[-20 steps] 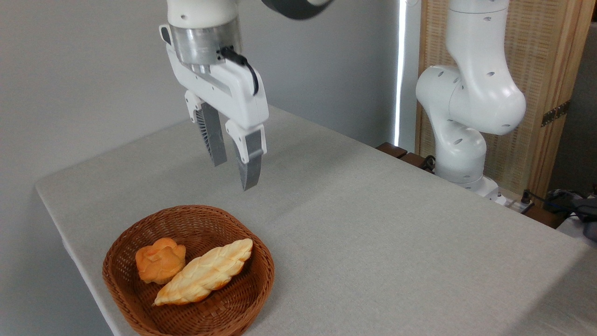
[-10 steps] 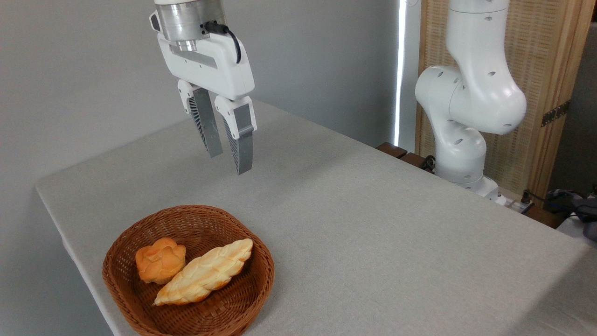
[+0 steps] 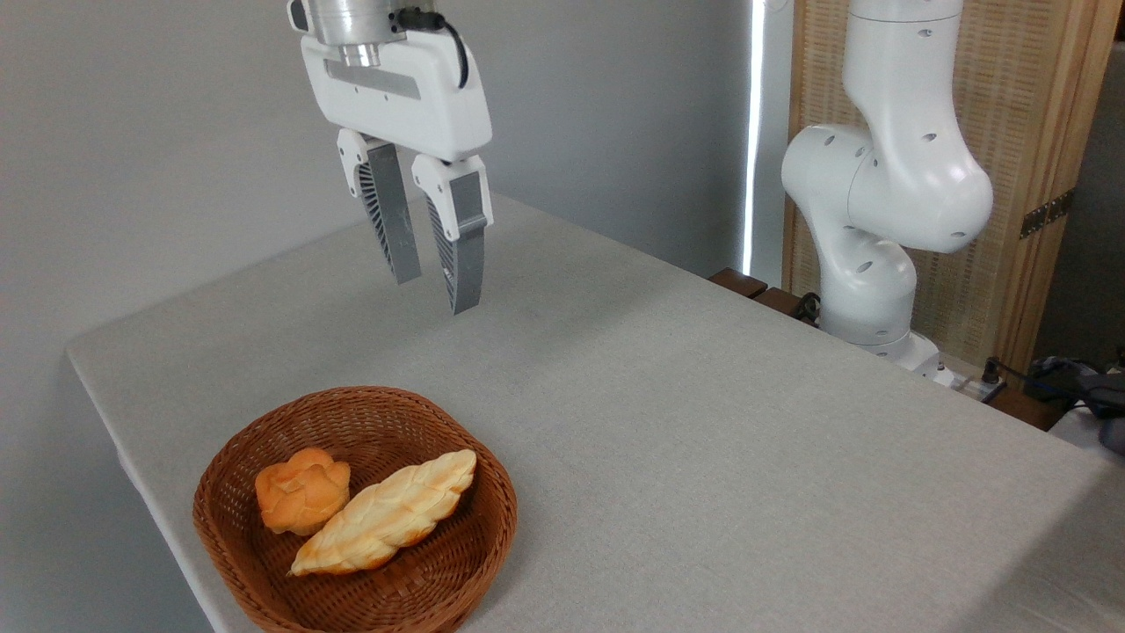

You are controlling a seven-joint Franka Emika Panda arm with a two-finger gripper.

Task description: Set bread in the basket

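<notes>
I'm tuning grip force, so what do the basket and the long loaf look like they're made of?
The basket: brown woven wicker or rattan, matte, with visible strands and a braided rim.
The bread: pale golden braided loaf with a smooth, slightly glossy surface; real crust or a foam or plastic replica, the look can't settle it.

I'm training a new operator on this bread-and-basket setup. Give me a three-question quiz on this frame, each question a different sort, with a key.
1. True or false: the bread lies inside the basket.
2. What does the tool hold? A) the bread B) the round bun C) nothing
3. Fill in: in the picture, the round bun sits to the ___ of the bread.

Key: 1 true; 2 C; 3 left.
</notes>
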